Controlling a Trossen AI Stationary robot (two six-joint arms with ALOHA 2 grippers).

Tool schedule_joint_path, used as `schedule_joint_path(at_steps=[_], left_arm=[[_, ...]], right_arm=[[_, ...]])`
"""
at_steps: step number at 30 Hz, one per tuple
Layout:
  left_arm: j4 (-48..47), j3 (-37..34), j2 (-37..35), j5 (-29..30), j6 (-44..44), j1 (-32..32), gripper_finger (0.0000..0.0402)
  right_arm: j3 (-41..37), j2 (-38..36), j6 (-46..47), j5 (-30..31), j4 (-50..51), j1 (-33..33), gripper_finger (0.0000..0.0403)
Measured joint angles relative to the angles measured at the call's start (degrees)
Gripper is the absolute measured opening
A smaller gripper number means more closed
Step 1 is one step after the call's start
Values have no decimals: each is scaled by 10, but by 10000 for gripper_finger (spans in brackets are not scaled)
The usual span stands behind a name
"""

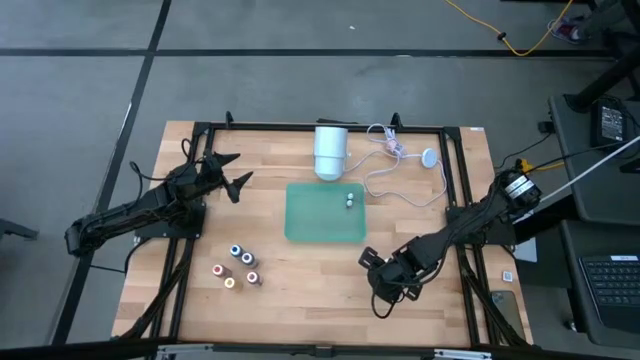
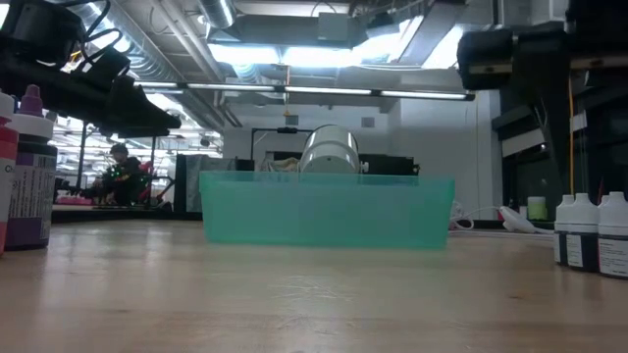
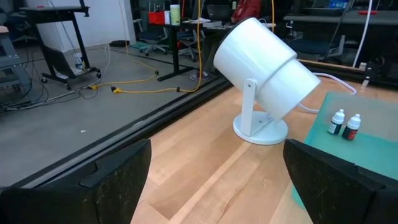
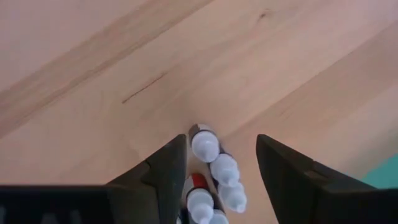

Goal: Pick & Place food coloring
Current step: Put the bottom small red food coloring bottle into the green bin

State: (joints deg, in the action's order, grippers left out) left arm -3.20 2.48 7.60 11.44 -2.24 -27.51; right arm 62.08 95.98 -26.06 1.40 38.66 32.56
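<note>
Several larger food coloring bottles (image 1: 236, 265) with coloured tops stand upright on the wood near the table's near-left part; the low view shows them at its left edge (image 2: 27, 176). Two small bottles (image 1: 349, 200) stand inside the green tray (image 1: 310, 225). A cluster of white-capped bottles (image 4: 214, 177) stands under my right gripper (image 4: 222, 146), which hangs open above them, pointing down, one finger on either side. My left gripper (image 1: 232, 172) waits open above the table's far-left part, facing the white cylinder lamp (image 3: 264, 68).
The white lamp (image 1: 331, 150) stands at the far edge behind the tray, and its white cable (image 1: 400, 170) loops to the right of it. The tray's walls (image 2: 324, 208) rise above the tabletop. Bare wood lies between the tray and the near edge.
</note>
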Motion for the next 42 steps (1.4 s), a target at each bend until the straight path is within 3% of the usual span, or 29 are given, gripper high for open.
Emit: schedule_joint_path(at_steps=[16,27,42], left_arm=[[0,0,0,0,0,0,361],[0,0,0,0,0,0,361],[0,0,0,0,0,0,361]], right_arm=[[-43,18,0,-1,-37,0,192],[-43,18,4,-21,-44,0,115],[-9,18,6,-12,-30,0,70]])
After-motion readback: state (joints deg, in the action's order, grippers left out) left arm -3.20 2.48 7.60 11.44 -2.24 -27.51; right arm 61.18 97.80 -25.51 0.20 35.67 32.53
